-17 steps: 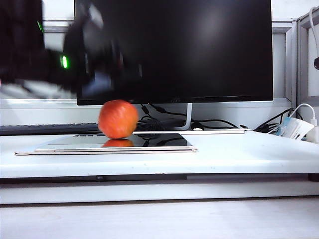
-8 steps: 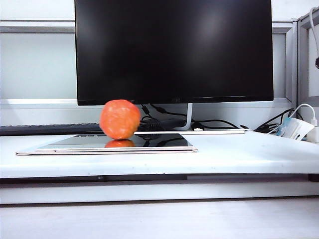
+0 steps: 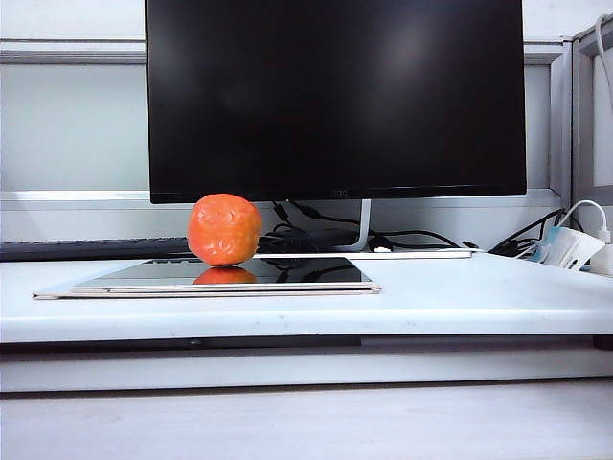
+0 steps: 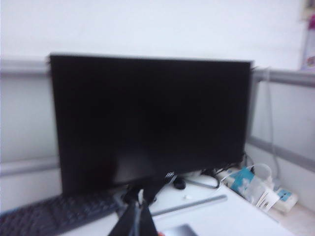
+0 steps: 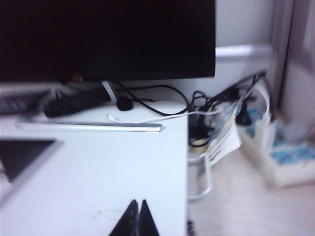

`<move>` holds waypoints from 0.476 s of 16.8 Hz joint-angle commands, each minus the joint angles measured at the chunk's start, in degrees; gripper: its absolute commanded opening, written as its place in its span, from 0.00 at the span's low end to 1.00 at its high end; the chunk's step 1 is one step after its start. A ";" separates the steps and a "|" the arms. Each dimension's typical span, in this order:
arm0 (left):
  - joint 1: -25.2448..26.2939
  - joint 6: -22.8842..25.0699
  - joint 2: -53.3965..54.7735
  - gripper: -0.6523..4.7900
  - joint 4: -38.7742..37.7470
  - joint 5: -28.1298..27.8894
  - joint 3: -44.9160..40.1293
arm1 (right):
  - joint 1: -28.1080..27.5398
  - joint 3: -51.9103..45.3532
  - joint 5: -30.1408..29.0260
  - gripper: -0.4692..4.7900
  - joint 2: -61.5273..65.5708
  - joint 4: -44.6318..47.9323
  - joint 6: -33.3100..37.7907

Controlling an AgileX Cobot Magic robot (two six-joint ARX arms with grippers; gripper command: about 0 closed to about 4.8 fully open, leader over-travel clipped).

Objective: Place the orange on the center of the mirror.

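Orange [image 3: 223,229] set on mirror [image 3: 287,273], left of centre, left gripper [image 4: 137,216] closed and empty, right gripper [image 5: 137,216] closed and empty above worktop [image 5: 118,167]

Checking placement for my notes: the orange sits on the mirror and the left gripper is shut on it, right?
No. The orange sits on the mirror, but nothing holds it in the exterior view; the left gripper is shut empty, pulled away, in the left wrist view.

orange-red orange [image 3: 223,229], pale gold-rimmed mirror [image 3: 230,288], black monitor [image 3: 335,96]

Open air above mirror [image 3: 287,273], orange [image 3: 223,229] on it, monitor [image 3: 335,96] close behind
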 commanded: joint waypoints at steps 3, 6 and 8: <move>-15.78 13.05 0.00 0.11 4.50 -18.56 0.17 | 0.00 -0.39 0.22 0.09 0.00 1.16 -3.23; -16.46 14.58 0.00 0.11 5.25 -19.30 0.15 | 0.00 -0.39 -0.02 0.09 0.00 1.14 -3.21; -16.48 14.47 0.00 0.11 6.40 -17.88 0.15 | -0.02 -0.39 0.00 0.09 0.00 1.07 -3.21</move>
